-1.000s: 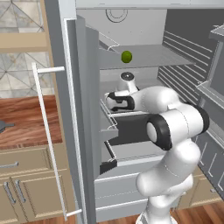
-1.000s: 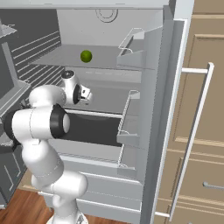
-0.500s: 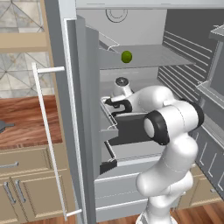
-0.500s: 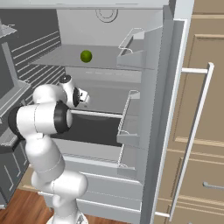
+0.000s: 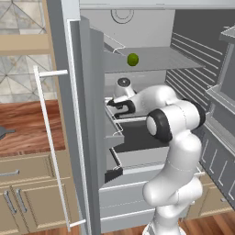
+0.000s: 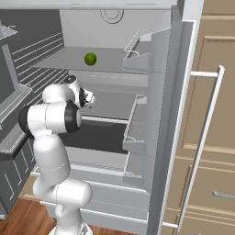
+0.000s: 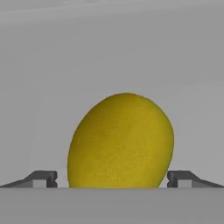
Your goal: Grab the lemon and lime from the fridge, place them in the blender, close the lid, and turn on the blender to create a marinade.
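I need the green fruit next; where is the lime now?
The lime sits on the fridge's upper shelf, above the arm; in the right base view it lies left of the upper door bin.

From my hand camera, the lemon (image 7: 120, 141) is cut off at its lower end, so I can't see what it rests on. Only the very tips of the gripper (image 7: 112, 178) fingers (image 7: 43, 178) show, either side of the fruit; I cannot tell whether they touch it. From both base cameras, the arm hides the lemon, and the fridge (image 5: 87, 137) top is cropped.
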Available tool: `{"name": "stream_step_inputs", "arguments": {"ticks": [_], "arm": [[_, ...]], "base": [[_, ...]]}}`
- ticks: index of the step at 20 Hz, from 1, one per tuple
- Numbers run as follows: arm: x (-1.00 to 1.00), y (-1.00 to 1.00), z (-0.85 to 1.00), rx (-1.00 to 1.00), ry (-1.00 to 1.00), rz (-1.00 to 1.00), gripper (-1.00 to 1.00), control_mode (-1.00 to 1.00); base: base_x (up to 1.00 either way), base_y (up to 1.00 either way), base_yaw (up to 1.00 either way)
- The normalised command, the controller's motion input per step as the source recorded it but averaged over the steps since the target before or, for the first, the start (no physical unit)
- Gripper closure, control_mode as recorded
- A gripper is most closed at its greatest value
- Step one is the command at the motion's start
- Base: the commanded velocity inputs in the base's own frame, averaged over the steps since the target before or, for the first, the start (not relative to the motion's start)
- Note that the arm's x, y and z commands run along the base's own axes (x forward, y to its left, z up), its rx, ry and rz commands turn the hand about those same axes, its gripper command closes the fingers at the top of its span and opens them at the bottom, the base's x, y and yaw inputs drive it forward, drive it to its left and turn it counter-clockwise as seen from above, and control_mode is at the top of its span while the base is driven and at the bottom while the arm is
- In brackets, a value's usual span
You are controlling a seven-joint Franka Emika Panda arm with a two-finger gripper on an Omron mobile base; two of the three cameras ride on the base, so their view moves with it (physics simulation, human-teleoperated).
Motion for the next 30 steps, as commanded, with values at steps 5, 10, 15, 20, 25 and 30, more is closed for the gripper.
{"name": "stream_step_inputs", "arguments": {"ticks": [5, 10, 15, 20, 25, 30], "arm": [[0.22, 0.00, 0.00, 0.00, 0.00, 0.00, -1.00, -1.00], [0.16, 0.00, -0.03, 0.00, 0.01, 0.00, -1.00, -1.00], [0.06, -0.03, -0.29, 0.00, 0.00, 0.00, -1.00, -1.00], [0.06, -0.03, -0.46, 0.00, 0.00, 0.00, -1.00, -1.00], [0.01, -0.01, -0.60, 0.00, 0.00, 0.00, 1.00, -1.00], [0.13, 0.00, -0.52, 0.00, 0.00, 0.00, 1.00, -1.00]], "base": [[0.00, 0.00, 0.00], [0.00, 0.00, 0.00], [0.00, 0.00, 0.00], [0.00, 0.00, 0.00], [0.00, 0.00, 0.00], [0.00, 0.00, 0.00]]}}
